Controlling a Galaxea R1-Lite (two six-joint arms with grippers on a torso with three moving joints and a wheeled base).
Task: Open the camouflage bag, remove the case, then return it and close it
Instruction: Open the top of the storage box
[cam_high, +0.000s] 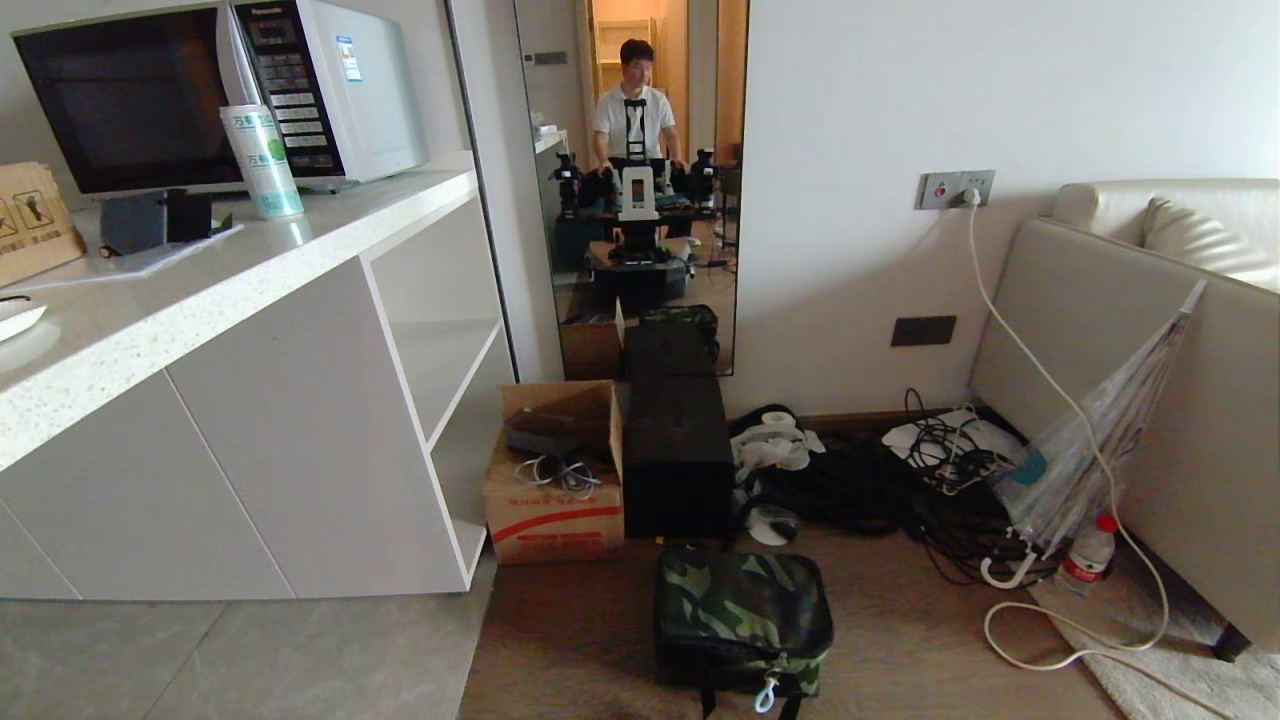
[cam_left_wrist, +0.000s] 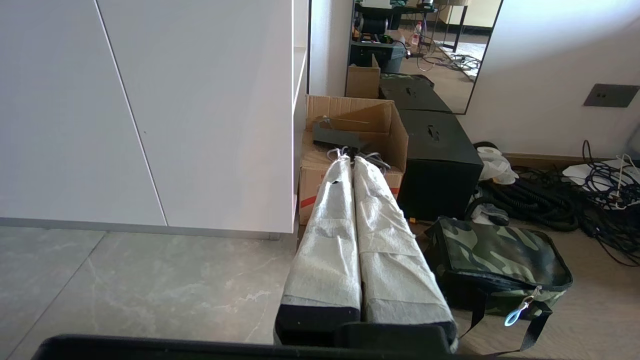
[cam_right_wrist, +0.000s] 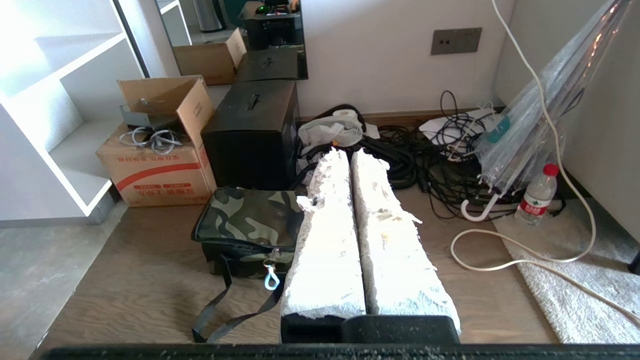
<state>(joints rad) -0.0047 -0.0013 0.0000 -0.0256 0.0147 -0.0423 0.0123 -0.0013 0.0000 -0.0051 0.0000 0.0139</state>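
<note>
Right gripper (cam_right_wrist: 350, 155) pressed closed, white-wrapped fingers (cam_right_wrist: 380, 240) flat together, nothing between them, held above the wood floor (cam_right_wrist: 125, 280). Left gripper (cam_left_wrist: 350, 162) same: padded fingers (cam_left_wrist: 325, 250) together, holding nothing. Neither arm shows in the head view.

Camouflage bag (cam_right_wrist: 247, 227) sits on the floor between the two grippers, to the left of the right gripper and to the right of the left one, low and near both, not touched. Lid down, zipped, white zipper clip (cam_right_wrist: 271, 280) hanging on the near face, black webbing strap (cam_right_wrist: 215, 312) trailing on the floor toward the robot. Case not visible.

Beyond the bag, past the fingertips: plain black box (cam_right_wrist: 252, 132) upright, brown cardboard box (cam_right_wrist: 157, 165) with red stripe touching its left side, cables inside. Both stand against the white cabinet (cam_high: 250, 430) and a wall mirror (cam_high: 640, 180); a person shows in the mirror. Right of the right gripper: pile of black cables (cam_right_wrist: 430, 165), clear folded umbrella (cam_right_wrist: 530, 130) leaning on the sofa, water bottle (cam_right_wrist: 537, 195), white cord (cam_right_wrist: 500, 255) looping over a rug. Microwave (cam_high: 200, 90) on the cabinet top.
</note>
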